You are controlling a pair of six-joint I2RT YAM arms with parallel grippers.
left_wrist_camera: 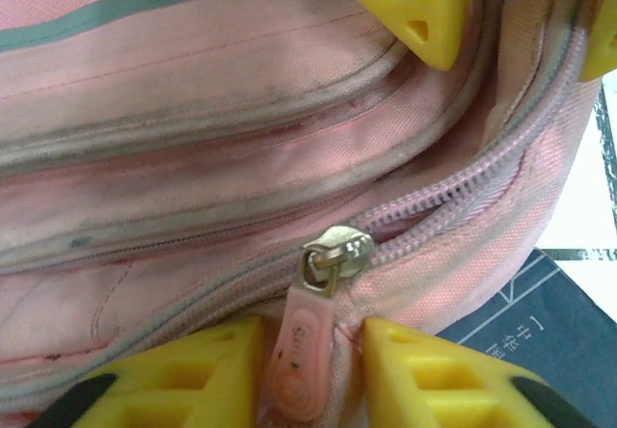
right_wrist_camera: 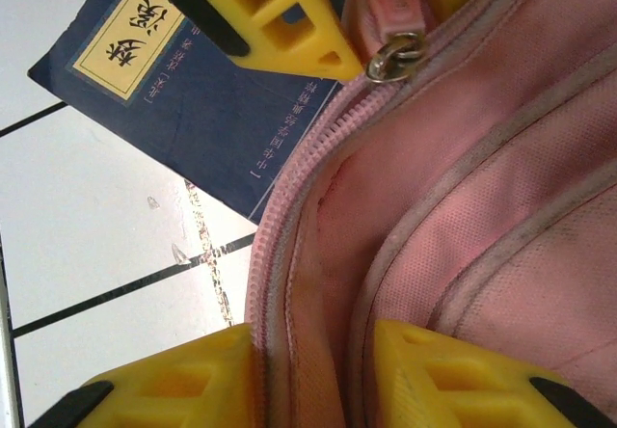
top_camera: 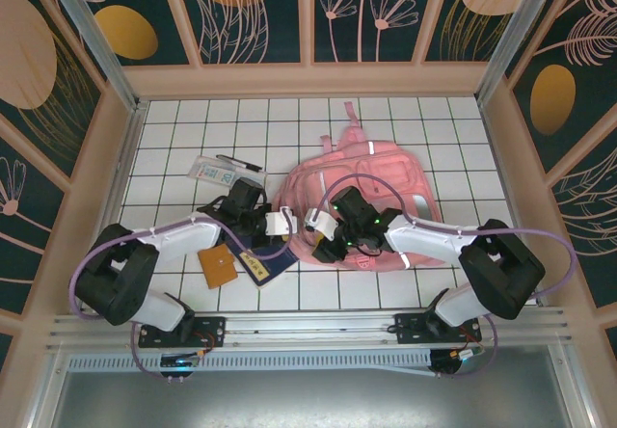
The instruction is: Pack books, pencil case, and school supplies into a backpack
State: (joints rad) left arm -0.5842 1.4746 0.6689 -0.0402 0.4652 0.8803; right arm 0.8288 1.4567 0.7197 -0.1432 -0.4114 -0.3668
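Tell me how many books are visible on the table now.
2. The navy-blue book lies partly under the left edge of the backpack. The orange-brown notebook lies just left of it. More may be hidden under the backpack.

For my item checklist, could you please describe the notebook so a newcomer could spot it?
Start at the big pink backpack. At its near-left corner lies a navy book; the notebook sits just left of it, smaller and orange-brown.

One pink backpack (top_camera: 386, 173). Two books: one navy-blue book (top_camera: 262, 266) and one smaller orange-brown notebook (top_camera: 218, 266). One clear pencil case (top_camera: 212, 171). One loose dark pen (top_camera: 241, 163) can be made out; any others are too small to tell.
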